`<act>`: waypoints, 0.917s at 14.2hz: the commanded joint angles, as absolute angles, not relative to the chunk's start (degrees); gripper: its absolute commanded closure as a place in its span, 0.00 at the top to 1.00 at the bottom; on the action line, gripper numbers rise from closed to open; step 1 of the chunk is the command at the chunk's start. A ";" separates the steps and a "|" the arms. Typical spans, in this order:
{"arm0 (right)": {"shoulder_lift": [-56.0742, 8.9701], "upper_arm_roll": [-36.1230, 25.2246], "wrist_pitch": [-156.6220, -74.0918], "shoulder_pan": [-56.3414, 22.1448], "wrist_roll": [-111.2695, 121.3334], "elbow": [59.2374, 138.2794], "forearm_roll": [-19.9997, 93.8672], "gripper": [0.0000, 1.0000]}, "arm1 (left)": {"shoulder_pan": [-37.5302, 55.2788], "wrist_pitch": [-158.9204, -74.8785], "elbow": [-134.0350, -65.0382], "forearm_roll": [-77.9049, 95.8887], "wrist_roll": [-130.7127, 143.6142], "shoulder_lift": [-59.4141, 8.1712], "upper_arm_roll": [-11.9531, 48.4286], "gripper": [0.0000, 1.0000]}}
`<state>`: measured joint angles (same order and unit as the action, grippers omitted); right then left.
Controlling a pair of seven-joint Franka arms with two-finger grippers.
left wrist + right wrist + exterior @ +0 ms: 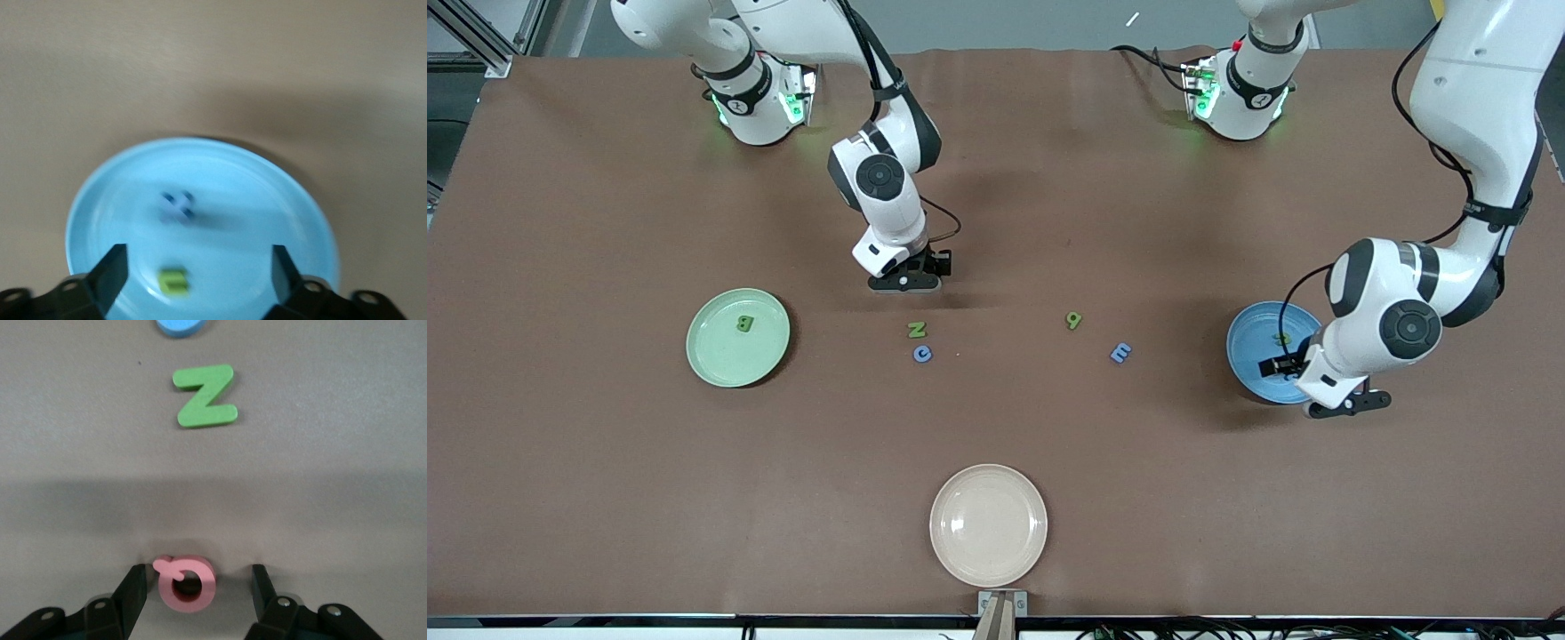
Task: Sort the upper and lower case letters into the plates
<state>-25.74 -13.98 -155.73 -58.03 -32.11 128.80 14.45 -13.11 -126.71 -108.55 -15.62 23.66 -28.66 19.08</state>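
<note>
On the tabletop (605,462), six plate-less letters at most in sight: green Z (917,330) with blue c (922,354) just nearer the front camera, green g (1073,320) and blue E (1120,353) toward the left arm's end, and a pink-red letter (185,582) seen only from the right wrist. Down at that pink-red letter, right gripper (197,590), fingers (131,597) apart and flanking it, not visibly pressing on it; Z just beside, well clear of the fingers. Over the blue plate (1249,333), left gripper (197,273), fingers (112,270) wide apart and empty, a blue letter (177,206) and a green letter (173,281) lying in the plate below. In the mint green plate (704,360), a green B (743,324). Nearest the front camera, a beige plate (951,551), empty.

Likely trouble: a small, low letter sitting off-centre between the right fingers, so one finger arriving first and pushing or spinning it out of the pinch. Also possible: a thin grip dropping the letter on the way across. Case of the pink-red letter hard to read, so a wrong-plate choice cannot be ruled out.
</note>
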 commanded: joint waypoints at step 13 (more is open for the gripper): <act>-27.60 -14.94 -158.20 -58.80 -32.52 128.85 14.59 0.24 | -0.36 -133.06 -105.91 -16.70 78.90 -34.09 28.48 1.00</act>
<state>-25.53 -14.27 -156.87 -58.37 -32.11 128.67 14.43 -1.02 -130.89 -106.55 -15.69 74.42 -32.32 28.79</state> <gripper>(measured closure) 0.617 0.000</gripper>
